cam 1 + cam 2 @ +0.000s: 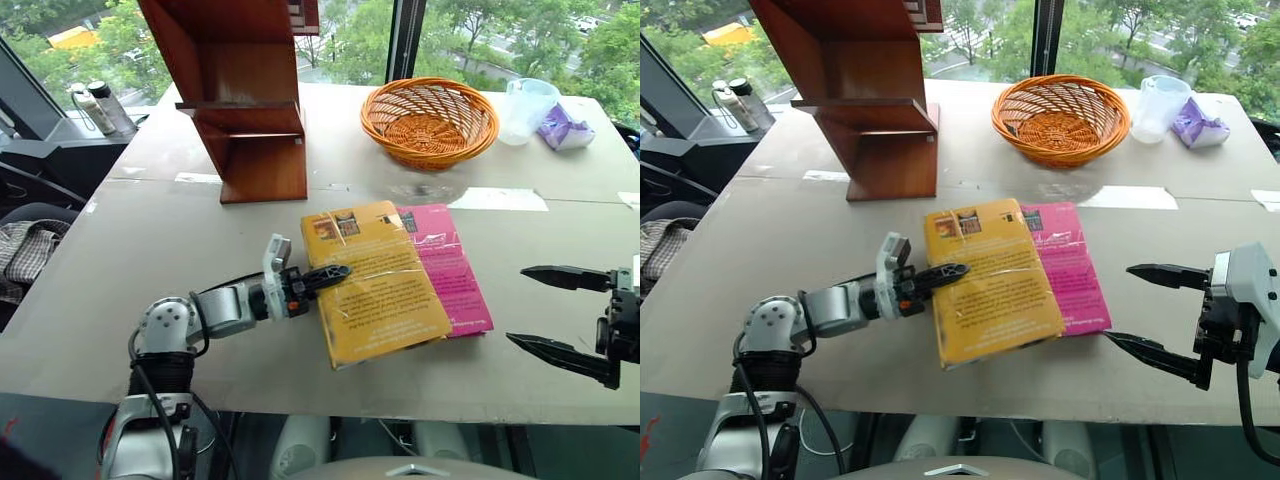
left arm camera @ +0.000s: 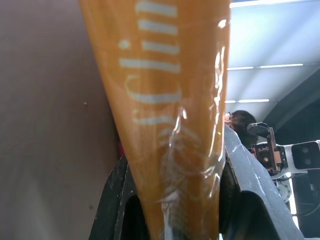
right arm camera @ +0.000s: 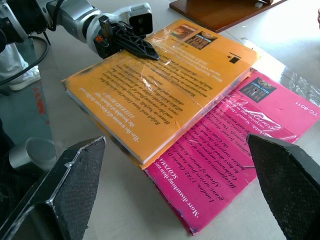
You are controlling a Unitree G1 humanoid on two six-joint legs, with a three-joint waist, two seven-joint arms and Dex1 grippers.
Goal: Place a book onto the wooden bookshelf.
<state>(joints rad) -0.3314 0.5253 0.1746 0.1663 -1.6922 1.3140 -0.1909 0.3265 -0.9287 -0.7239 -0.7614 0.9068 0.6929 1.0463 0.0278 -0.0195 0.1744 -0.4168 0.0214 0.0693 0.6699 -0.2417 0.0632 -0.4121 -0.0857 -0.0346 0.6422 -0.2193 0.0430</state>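
Observation:
The yellow-orange book (image 1: 375, 285) lies on the table, overlapping the left part of a bright pink book (image 1: 450, 265). My left gripper (image 1: 335, 275) is shut on the yellow book's left edge, one black finger lying across its cover. In the left wrist view the book's spine (image 2: 170, 100) stands between my fingers (image 2: 112, 200). The wooden bookshelf (image 1: 250, 110) stands at the back left of the table, apart from the books. My right gripper (image 1: 518, 306) hovers open to the right of the pink book, holding nothing. The right wrist view shows both books (image 3: 160, 85) and the left gripper (image 3: 145, 50).
An orange wicker basket (image 1: 430, 120) sits at the back centre. A clear plastic cup (image 1: 525, 108) and a purple wrapped thing (image 1: 565, 128) stand to its right. Two bottles (image 1: 100, 108) stand off the table's far left corner. The table's front edge (image 1: 400, 405) runs just below the books.

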